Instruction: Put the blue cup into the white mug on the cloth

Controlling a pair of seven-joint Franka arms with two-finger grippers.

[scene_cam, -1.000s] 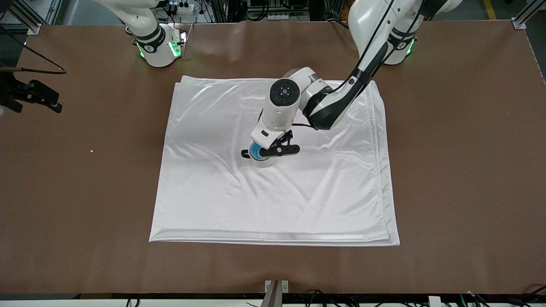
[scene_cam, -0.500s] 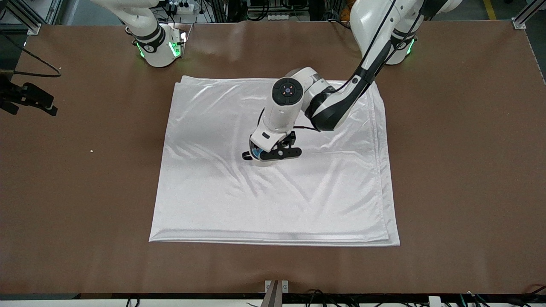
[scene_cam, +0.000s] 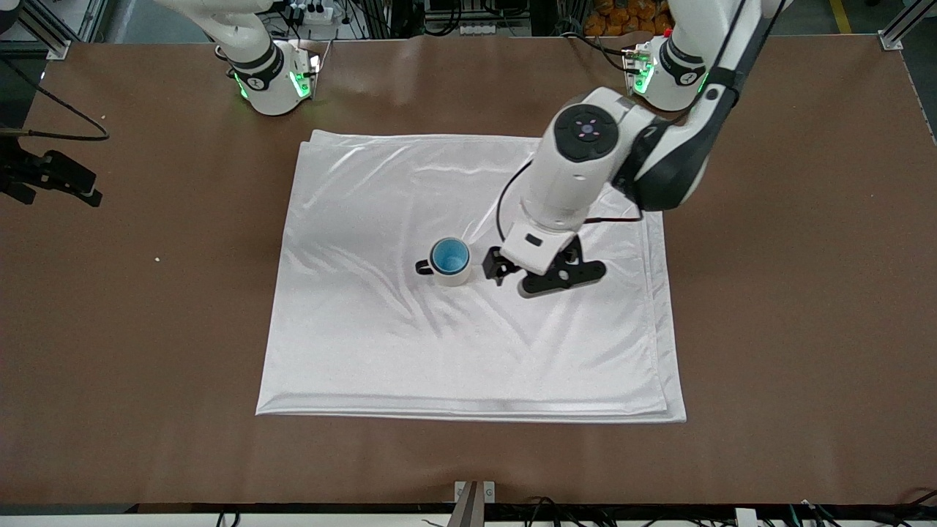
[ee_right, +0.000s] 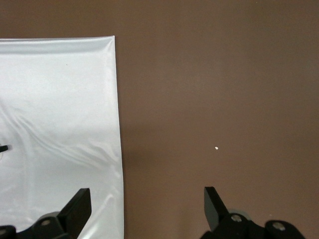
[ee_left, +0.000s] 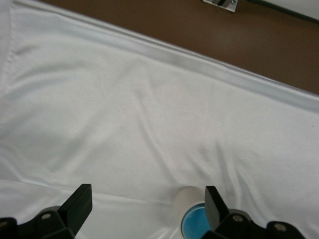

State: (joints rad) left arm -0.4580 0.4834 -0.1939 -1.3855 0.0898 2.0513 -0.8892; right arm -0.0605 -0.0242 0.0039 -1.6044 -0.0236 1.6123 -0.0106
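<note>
Light-blue, handleless little tapered cup is now sitting inside the small off-white mug with the black handle, which stands roughly mid-way across the big shiny white wrinkled cloth on the brown bench; a second ago the left gripper was right down on the mug with the cup pinched in it, now it's let go, jaws spread wide with nothing in them, and it's lifted off toward the left arm's end of the cloth; so the drop looks done to me, cup nested and mug upright; left wrist view catches the blue rim just past one finger; right gripper waits over bare bench just beside the cloth edge, jaws wide, empty
</note>
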